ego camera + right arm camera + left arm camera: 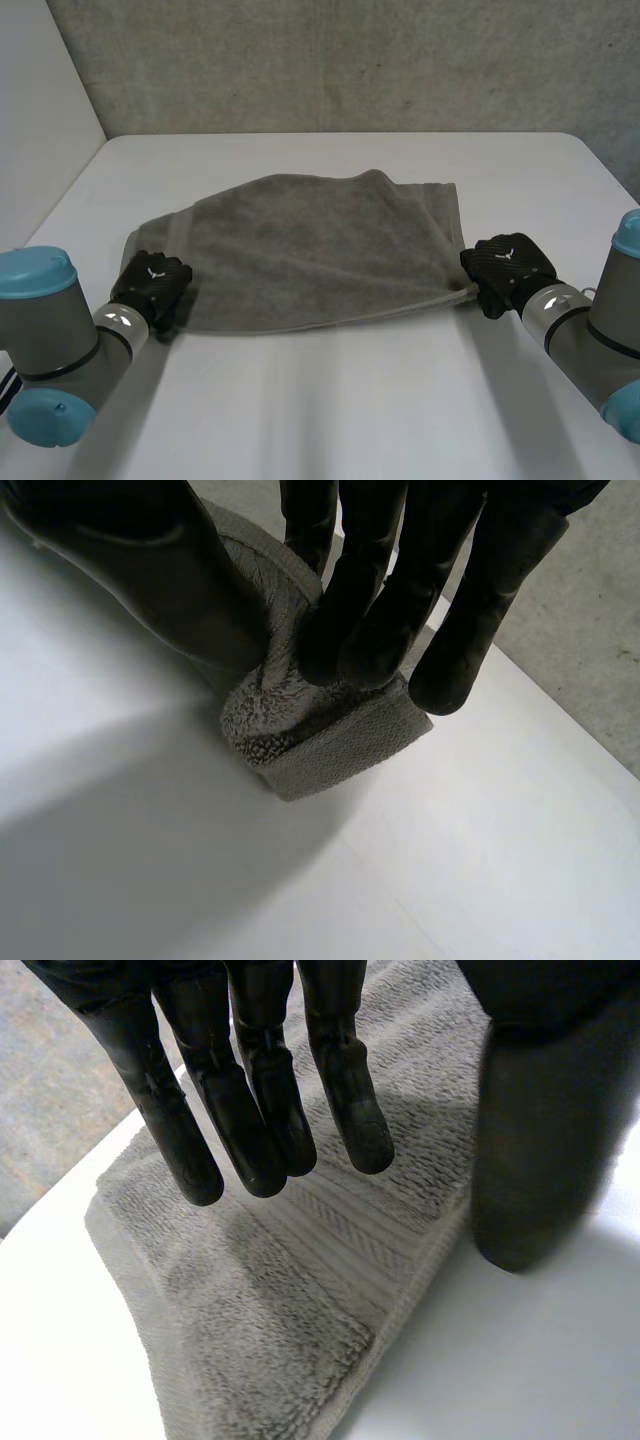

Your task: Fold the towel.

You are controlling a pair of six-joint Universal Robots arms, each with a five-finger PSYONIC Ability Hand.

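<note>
Grey towel lies rumpled mid-desk, and a clean fold likely wants both near corners gripped firmly before lifting together: right hand pinches its corner between thumb and fingers, left hand holds straight fingers over the other corner, gripping nothing.

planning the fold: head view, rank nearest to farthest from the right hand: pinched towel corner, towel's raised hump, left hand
1. Near-right corner of the grey terry towel, pinched by the black right hand.
2. Raised hump, towel's far edge, middle.
3. Black left hand, near-left corner.
</note>
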